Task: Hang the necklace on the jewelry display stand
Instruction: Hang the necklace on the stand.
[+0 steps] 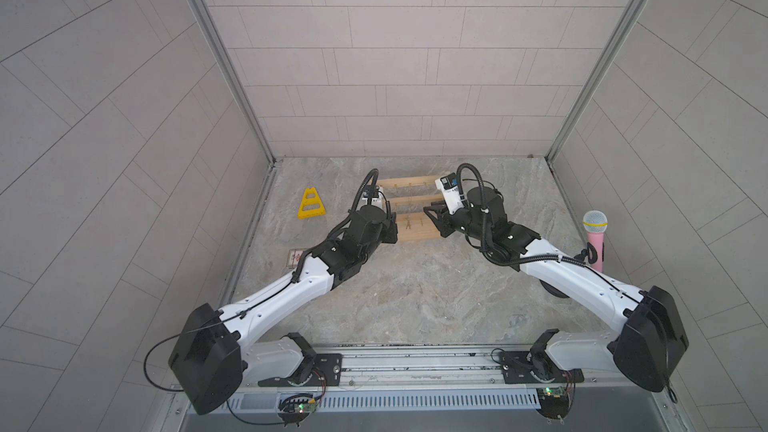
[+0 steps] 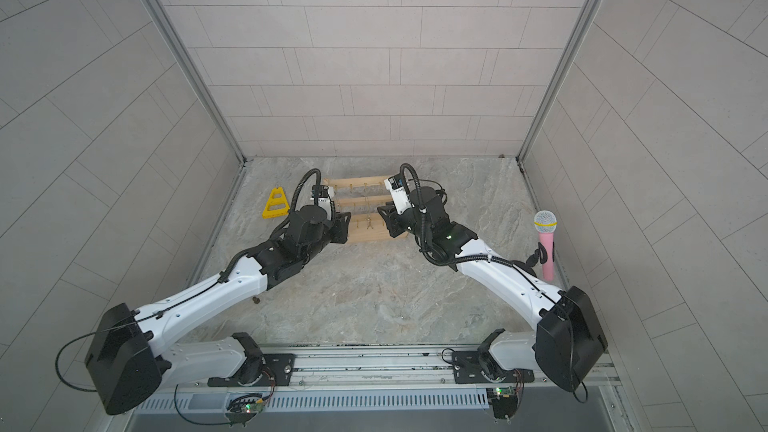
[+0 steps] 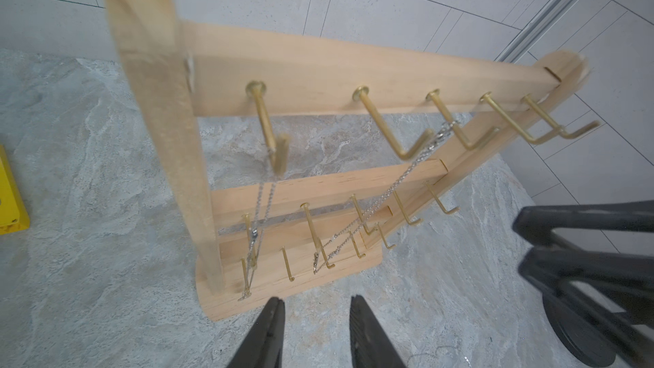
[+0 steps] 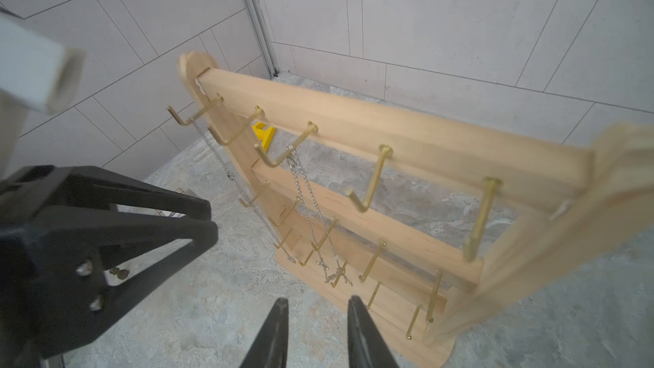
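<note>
2 top views look down; 2 wrist views closely face the stand point(image 3: 354, 72).

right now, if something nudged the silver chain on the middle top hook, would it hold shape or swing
Probably floppy: the silver chain is fine links hanging slack from the brass hook, so it should swing and sag. It looks light, and the hook is open-ended, so an upward push might slip it off.

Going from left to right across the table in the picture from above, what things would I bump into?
Yellow triangle frame → wooden jewelry display stand → pink microphone.
</note>
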